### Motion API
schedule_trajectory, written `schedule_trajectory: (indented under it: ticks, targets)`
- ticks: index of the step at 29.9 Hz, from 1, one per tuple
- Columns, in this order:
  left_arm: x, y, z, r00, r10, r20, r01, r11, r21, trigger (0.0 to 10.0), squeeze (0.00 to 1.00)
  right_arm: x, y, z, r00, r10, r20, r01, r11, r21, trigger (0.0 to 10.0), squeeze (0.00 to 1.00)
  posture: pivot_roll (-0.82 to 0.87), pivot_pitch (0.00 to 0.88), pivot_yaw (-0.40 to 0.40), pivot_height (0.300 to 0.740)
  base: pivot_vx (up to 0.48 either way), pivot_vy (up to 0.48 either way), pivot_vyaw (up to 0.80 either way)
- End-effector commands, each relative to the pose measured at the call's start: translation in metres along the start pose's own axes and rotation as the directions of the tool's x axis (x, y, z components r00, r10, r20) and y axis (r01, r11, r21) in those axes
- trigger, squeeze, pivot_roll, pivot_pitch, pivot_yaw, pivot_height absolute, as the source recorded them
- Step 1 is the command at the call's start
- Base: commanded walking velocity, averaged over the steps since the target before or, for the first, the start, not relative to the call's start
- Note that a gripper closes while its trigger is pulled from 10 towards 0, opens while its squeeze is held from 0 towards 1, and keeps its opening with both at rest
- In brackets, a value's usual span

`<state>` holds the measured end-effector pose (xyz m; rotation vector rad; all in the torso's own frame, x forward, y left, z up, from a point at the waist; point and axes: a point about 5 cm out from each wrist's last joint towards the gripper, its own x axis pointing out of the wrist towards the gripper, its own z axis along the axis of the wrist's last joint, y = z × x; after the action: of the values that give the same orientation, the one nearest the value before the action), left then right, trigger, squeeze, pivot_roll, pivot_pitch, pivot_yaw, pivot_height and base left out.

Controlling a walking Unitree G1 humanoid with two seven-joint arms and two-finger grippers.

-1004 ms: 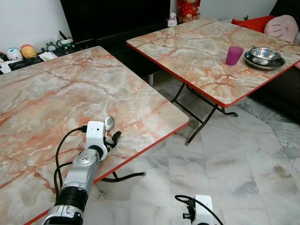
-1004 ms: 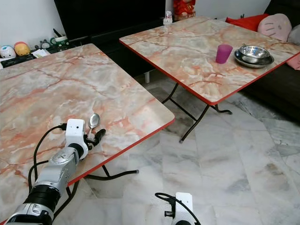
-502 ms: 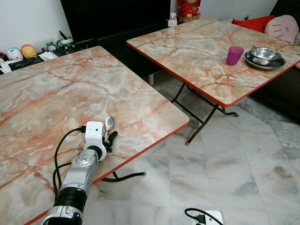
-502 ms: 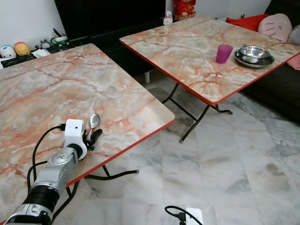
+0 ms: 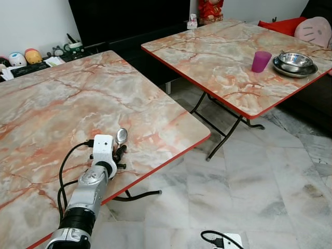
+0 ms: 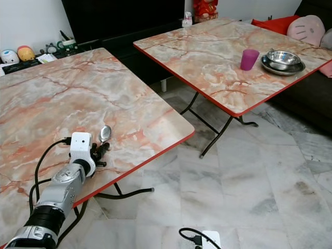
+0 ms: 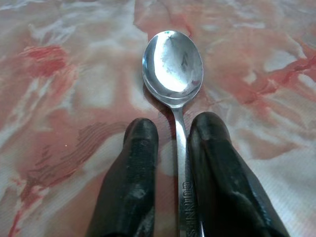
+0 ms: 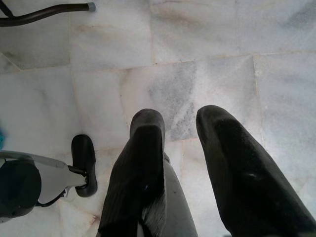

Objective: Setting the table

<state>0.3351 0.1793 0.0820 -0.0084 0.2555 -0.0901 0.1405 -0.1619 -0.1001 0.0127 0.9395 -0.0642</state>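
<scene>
Our left gripper [image 7: 174, 140] fingers [image 7: 217, 168] straddle a spoon [image 7: 173, 69] low over the near counter [image 5: 62, 104], unset; cup [image 5: 260, 60] and bowls [image 5: 293, 62] wait apart; right gripper [image 8: 180, 123] hangs released.

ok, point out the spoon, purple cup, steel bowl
spoon [image 7: 172, 61], left wrist view, middle of its bowl
purple cup [image 5: 260, 61], left eye view, side wall
steel bowl [image 5: 295, 58], left eye view, inner hollow

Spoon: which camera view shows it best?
Left wrist view: the spoon is close up, bowl facing up on the marble table, handle between the left gripper fingers. Both eye views show it small, at the gripper tip near the table's edge.
</scene>
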Motion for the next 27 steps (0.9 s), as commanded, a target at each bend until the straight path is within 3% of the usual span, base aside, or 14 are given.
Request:
schedule_trajectory:
  ticks: [1,17,21,22,23,25,27]
  targets:
    - [-0.003,0.002,-0.006,1.000,-0.004,-0.022,0.004,1.000,0.008,0.0,0.00,-0.002,0.000,-0.005,1.000,-0.002,-0.006,0.002,1.000,0.002,10.0,0.00,0.12,0.007,0.009,0.740,0.000,0.000,0.00]
    - [-0.006,-0.002,-0.007,1.000,-0.016,0.004,0.016,0.999,0.039,0.0,0.00,-0.017,-0.009,-0.036,1.000,-0.007,-0.005,0.007,1.000,0.000,10.0,0.00,0.11,0.000,0.004,0.740,0.000,0.000,0.00]
    - [-0.008,-0.005,0.000,0.997,-0.022,0.072,0.021,1.000,0.011,0.0,0.00,-0.017,-0.008,-0.037,1.000,-0.006,-0.001,0.006,1.000,-0.001,10.0,0.00,0.11,0.000,0.004,0.740,0.000,0.000,0.00]
    - [-0.010,-0.005,0.005,0.992,-0.019,0.123,0.018,1.000,0.006,3.7,0.00,-0.017,-0.008,-0.037,1.000,-0.006,0.000,0.006,1.000,0.000,10.0,0.00,0.11,0.000,0.004,0.740,0.000,0.000,0.00]
    - [-0.013,-0.005,0.012,0.983,-0.015,0.183,0.015,1.000,0.004,10.0,0.00,-0.018,-0.008,-0.037,1.000,-0.006,0.001,0.006,1.000,0.000,10.0,0.00,0.11,0.000,0.006,0.740,0.000,0.000,0.00]
    - [-0.016,-0.004,0.017,0.972,-0.012,0.235,0.011,1.000,0.005,10.0,0.00,-0.018,-0.008,-0.037,1.000,-0.006,0.001,0.006,1.000,0.000,10.0,0.00,0.11,0.000,0.006,0.740,0.000,0.000,0.00]
    - [-0.027,-0.003,0.029,0.940,-0.035,0.340,0.017,0.998,0.055,10.0,0.00,-0.018,-0.008,-0.038,1.000,-0.009,0.003,0.009,1.000,0.004,10.0,0.00,0.11,0.000,0.003,0.740,0.000,0.000,0.00]
